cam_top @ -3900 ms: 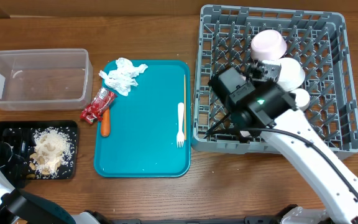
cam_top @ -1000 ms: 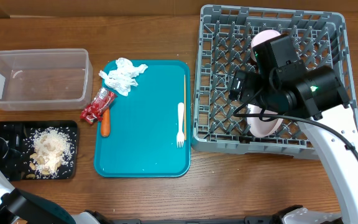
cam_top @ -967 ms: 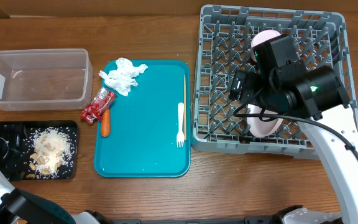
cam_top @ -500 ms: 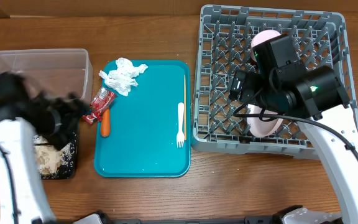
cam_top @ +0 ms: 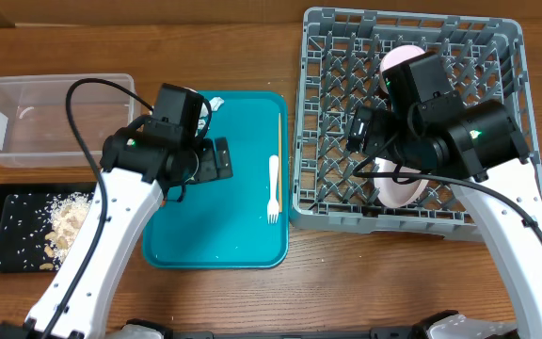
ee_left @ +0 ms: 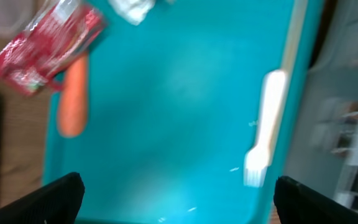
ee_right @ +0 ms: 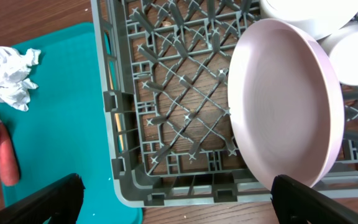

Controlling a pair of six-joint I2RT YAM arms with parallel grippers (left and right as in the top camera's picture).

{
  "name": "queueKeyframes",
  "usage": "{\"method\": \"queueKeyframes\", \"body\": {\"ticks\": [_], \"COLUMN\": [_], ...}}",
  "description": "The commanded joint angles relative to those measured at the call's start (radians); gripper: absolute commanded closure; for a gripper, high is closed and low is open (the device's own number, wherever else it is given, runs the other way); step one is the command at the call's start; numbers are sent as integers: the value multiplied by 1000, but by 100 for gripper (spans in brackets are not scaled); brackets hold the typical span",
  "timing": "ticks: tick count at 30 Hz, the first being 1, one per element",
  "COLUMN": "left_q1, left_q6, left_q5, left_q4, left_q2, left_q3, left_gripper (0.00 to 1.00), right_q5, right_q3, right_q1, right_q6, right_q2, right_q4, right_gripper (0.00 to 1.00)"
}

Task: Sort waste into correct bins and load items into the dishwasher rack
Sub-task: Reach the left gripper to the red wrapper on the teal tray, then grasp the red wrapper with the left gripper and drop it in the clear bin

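Now, rice (cam_top: 64, 229) in black tray (cam_top: 6, 258), pink dish (ee_right: 284, 99) in rack (ee_right: 166, 185)

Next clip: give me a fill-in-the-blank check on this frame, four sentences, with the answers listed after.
1. The fork lies on a serving tray coloured ___.
2. The rice sits in a bin coloured ___.
3. The dish standing on edge in the grey rack is pale ___.
4. The left hand and the right hand both have their jaws ___.

Missing words: teal; black; pink; open.
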Motion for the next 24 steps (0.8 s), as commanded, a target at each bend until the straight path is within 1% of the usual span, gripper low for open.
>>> {"method": "queueKeyframes", "body": {"ticks": [1,3,4,5,6,11,18,24], "left_q1": [43,72,82,88,88,88,88,122], "left_q6": [19,37,63,114,131,134,134,132], "left_q5": [-122,-177,-201,-231,-246,-367,-346,-338], "left_q4": [-38,-32,-21,6,19,45,79,168], "left_q2": [56,81,88,92,93,99,207,336], "left_q3": [-1,-1,-1,-2,-2,-2,-12,-13], "left_gripper": [0,0,0,0,0,0,0,0], "right_q5": [10,10,10,10,10,10,10,10], "right_q3": [14,14,14,14,14,14,14,14], "right_q1": [0,0,0,0,0,0,0,0], "right_q6": [0,0,0,0,0,0,0,0], "right_q2": [0,0,0,0,0,0,0,0], "right_q4": [6,6,6,6,6,6,6,6], "right_gripper": [0,0,0,0,0,0,0,0]}}
